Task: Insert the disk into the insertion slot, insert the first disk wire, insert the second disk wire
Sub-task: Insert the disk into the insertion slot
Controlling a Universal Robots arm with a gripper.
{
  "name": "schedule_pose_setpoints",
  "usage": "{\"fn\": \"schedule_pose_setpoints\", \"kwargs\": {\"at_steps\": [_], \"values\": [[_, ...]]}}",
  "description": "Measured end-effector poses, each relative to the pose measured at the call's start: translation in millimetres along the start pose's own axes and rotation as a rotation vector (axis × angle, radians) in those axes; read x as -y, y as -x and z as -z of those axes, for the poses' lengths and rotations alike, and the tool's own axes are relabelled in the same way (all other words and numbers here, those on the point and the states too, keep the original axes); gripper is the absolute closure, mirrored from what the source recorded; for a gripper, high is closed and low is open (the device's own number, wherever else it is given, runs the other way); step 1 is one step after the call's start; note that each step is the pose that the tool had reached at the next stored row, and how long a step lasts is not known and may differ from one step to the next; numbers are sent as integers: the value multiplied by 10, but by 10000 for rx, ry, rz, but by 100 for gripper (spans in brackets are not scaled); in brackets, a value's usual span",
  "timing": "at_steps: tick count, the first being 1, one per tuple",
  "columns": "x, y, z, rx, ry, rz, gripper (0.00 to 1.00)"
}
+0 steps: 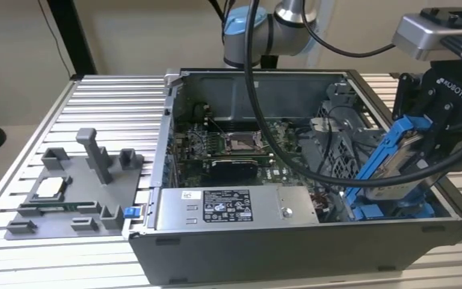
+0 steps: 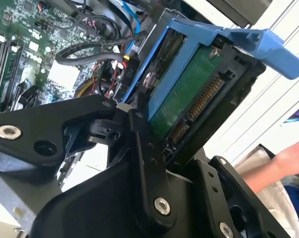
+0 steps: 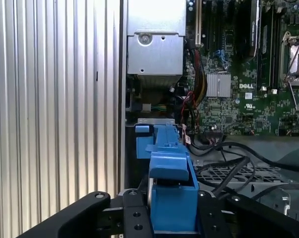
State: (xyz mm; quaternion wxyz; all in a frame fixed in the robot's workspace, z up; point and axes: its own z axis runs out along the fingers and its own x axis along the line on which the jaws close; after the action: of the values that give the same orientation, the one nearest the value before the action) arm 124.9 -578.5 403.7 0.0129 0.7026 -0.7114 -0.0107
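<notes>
Smooth blue plastic frame on disk (image 2: 189,96), PC case (image 1: 295,253) matt grey metal, table (image 1: 110,102) ribbed alu.

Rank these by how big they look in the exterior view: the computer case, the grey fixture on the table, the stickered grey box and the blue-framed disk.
1. computer case
2. grey fixture
3. stickered grey box
4. disk, which is partly hidden, so its place against the box is unsure.
</notes>
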Motion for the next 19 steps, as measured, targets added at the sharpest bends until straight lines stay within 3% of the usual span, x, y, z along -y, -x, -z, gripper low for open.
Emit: {"fn": "schedule_pose_setpoints", "kwargs": {"at_steps": [3,5,7,8,11,12,19], "values": [[-3,-2,39,51,1,-1,100],[-5,0,113,47,-2,0,100],[-6,-2,134,87,-54,2,100],[-6,0,136,92,-177,4,100],[-7,-1,137,101,-696,24,100],[-11,-1,137,102,-732,27,100],[-131,-5,130,118,-752,28,100]]}}
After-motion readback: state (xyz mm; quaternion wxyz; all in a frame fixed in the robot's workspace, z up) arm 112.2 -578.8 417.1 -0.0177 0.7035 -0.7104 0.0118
